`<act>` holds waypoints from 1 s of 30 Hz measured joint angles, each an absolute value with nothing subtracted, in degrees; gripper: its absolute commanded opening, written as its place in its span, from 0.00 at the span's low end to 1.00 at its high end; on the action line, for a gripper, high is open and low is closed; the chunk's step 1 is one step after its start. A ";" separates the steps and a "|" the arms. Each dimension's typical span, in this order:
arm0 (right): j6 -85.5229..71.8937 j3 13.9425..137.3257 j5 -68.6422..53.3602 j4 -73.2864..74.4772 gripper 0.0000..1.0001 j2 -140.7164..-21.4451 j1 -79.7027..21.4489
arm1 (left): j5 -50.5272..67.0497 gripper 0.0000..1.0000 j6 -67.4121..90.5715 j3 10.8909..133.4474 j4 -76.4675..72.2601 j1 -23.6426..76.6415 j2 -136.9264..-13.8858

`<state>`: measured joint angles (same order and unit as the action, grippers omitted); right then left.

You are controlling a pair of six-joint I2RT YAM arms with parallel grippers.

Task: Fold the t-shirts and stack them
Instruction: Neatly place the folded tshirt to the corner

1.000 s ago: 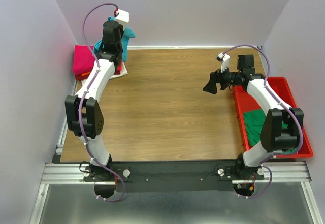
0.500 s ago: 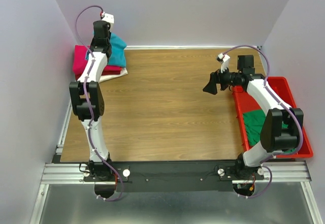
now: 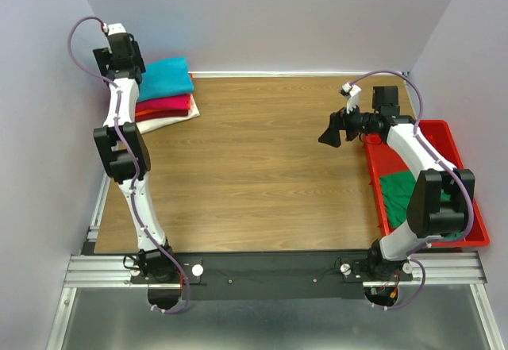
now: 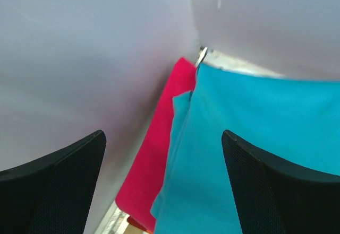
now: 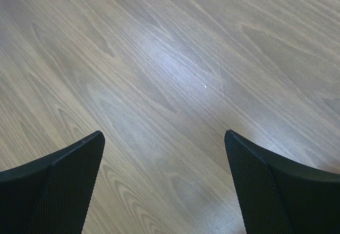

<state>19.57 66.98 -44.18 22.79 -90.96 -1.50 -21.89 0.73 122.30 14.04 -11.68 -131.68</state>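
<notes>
Folded t-shirts are stacked in the table's far left corner. A teal one (image 3: 165,78) lies on top, with magenta (image 3: 163,102), a sliver of orange and cream (image 3: 173,118) under it. My left gripper (image 3: 133,69) hovers at the stack's left edge by the wall. Its jaws are open and hold nothing. The left wrist view looks between the fingers of the left gripper (image 4: 164,191) onto the teal shirt (image 4: 255,117) and the magenta shirt (image 4: 154,159). My right gripper (image 3: 327,136) hangs open above bare wood (image 5: 159,59), as the right gripper (image 5: 164,191) shows in its own wrist view. A crumpled green shirt (image 3: 401,191) lies in the tray.
The red plastic tray (image 3: 470,177) stands along the table's right edge, under my right arm. Grey walls close in the left, back and right sides. A metal rail runs along the near edge by the arm bases.
My left gripper opened and let go of the teal shirt, which now lies flat on the stack. It then drew back left toward the wall. The right arm has not moved.
</notes>
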 measured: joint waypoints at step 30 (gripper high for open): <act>22.57 66.00 -43.00 22.79 1.00 -90.30 -0.62 | 42.63 0.20 27.92 111.00 4.69 -13.41 -135.70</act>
<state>22.57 66.00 -43.00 22.79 -90.30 -0.62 42.63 27.92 111.00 4.69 -13.41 -135.70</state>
